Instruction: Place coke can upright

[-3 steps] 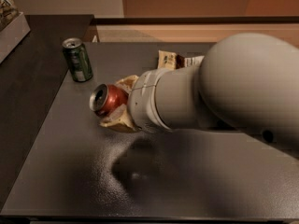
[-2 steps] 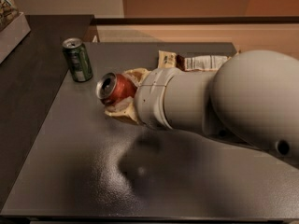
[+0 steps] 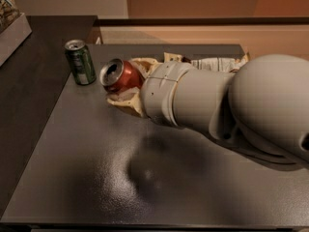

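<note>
The coke can (image 3: 119, 76), red with a silver top, is held on its side above the dark table (image 3: 145, 178), its top facing the camera and left. My gripper (image 3: 126, 85) is shut on the coke can; its pale fingers (image 3: 126, 102) wrap the can's body from behind and below. The large grey arm reaches in from the right and hides the rest of the can. The can hangs just right of a dark green can.
A dark green can (image 3: 81, 62) stands upright at the table's back left. A crinkled snack bag (image 3: 217, 63) lies behind the arm. A second dark surface (image 3: 29, 81) adjoins on the left, with a box (image 3: 12, 25) at its far corner.
The gripper with the coke can has moved slightly up and to the back, away from the table surface. The green can has not moved.
</note>
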Robot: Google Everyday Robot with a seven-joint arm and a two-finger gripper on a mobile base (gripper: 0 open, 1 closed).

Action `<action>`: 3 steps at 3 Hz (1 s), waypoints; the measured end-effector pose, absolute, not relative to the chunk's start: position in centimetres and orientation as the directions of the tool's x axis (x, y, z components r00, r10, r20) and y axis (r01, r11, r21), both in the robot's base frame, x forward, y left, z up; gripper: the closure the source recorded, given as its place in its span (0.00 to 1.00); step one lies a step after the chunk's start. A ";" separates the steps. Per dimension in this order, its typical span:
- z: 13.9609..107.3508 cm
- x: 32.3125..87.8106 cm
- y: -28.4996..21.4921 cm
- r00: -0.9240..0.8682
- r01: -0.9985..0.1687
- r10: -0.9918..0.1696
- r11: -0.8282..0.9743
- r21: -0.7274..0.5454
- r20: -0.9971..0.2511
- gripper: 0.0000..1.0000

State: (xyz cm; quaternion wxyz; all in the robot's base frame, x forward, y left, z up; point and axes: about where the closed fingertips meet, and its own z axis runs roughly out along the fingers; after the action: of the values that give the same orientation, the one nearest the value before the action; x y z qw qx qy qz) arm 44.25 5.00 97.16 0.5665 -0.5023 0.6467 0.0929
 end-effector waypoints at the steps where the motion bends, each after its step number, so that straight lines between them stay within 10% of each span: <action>1: 97.2 44.2 5.0 0.145 -0.755 -0.544 0.479 -0.448 -0.827 1.00; 3: 97.3 45.1 4.8 0.085 -0.794 -0.419 0.520 -0.316 -0.904 1.00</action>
State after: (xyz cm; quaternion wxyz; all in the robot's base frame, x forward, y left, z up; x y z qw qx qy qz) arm 45.09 4.77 97.28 0.5738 -0.4618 0.6565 0.1633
